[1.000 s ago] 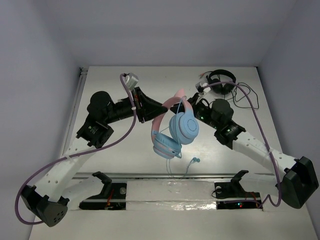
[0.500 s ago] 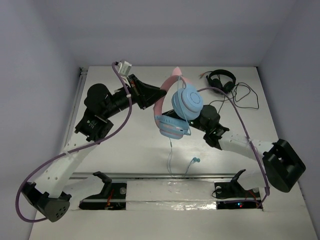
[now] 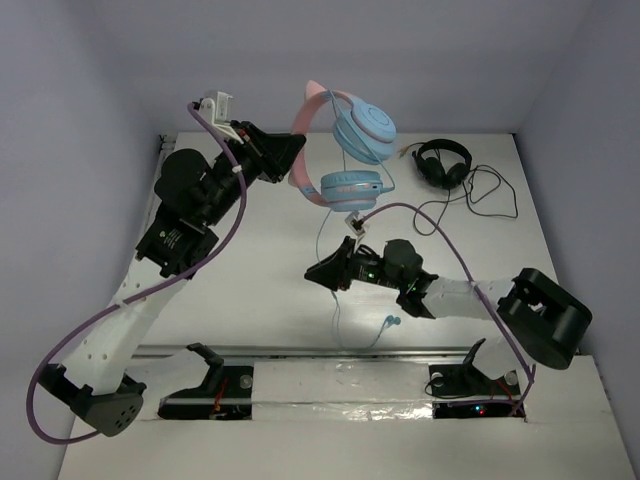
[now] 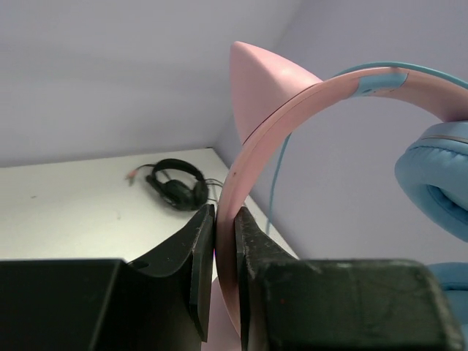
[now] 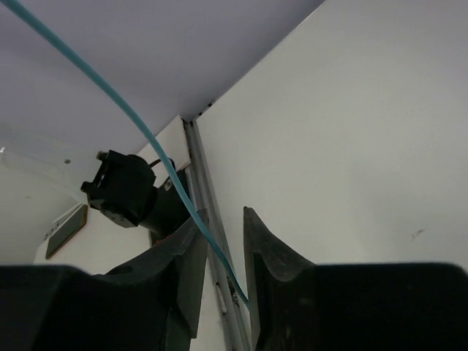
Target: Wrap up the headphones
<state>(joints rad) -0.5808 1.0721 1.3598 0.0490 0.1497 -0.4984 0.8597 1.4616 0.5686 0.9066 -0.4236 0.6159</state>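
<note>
The headphones (image 3: 352, 150), with light blue ear cups and a pink cat-ear headband, hang high over the back of the table. My left gripper (image 3: 292, 162) is shut on the pink headband (image 4: 292, 110), and one blue ear cup (image 4: 439, 175) shows at the right of the left wrist view. The thin light-blue cable (image 3: 335, 285) hangs down from the cups to its plug (image 3: 392, 320) on the table. My right gripper (image 3: 318, 272) is low and points left, open. The cable (image 5: 146, 131) runs between its two fingers (image 5: 223, 219).
Smaller black headphones (image 3: 443, 160) with a black cable lie at the back right and also show in the left wrist view (image 4: 175, 186). A metal rail (image 3: 340, 350) runs along the near table edge. Purple hoses loop along both arms.
My left gripper has lifted the headphones up and toward the back. My right gripper has left the ear cups and dropped down and left, onto the hanging cable.
</note>
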